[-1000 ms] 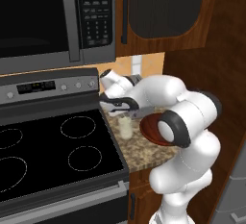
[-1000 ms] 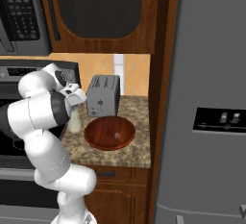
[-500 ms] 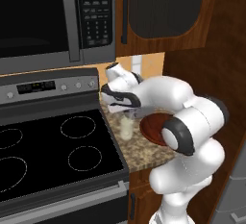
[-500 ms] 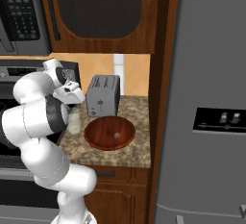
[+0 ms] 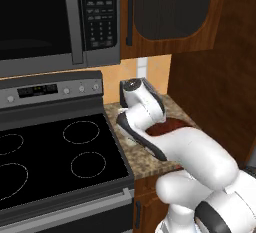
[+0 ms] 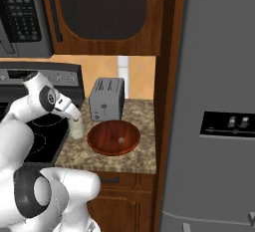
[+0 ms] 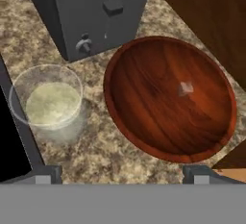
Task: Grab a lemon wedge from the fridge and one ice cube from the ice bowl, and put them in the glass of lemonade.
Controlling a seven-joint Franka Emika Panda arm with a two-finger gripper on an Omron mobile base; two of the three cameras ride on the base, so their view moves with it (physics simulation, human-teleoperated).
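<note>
In the hand view, the glass of lemonade (image 7: 46, 101) is seen at the left on the speckled table (image 7: 110, 160), just beside the black stove edge, with pale yellow liquid inside. Behind it stands the grey toaster (image 7: 91, 11), its lever and knob facing forward. To the right lies the ice bowl (image 7: 169, 98), with one small pale ice cube (image 7: 185, 89) resting in it. The gripper (image 7: 120, 172) is held above the table, its fingertips spread wide apart, with nothing between them. At the right of the right base view the fridge (image 6: 214, 101) is seen closed, its black dispenser panel (image 6: 228, 123) too small for any writing to be read.
</note>
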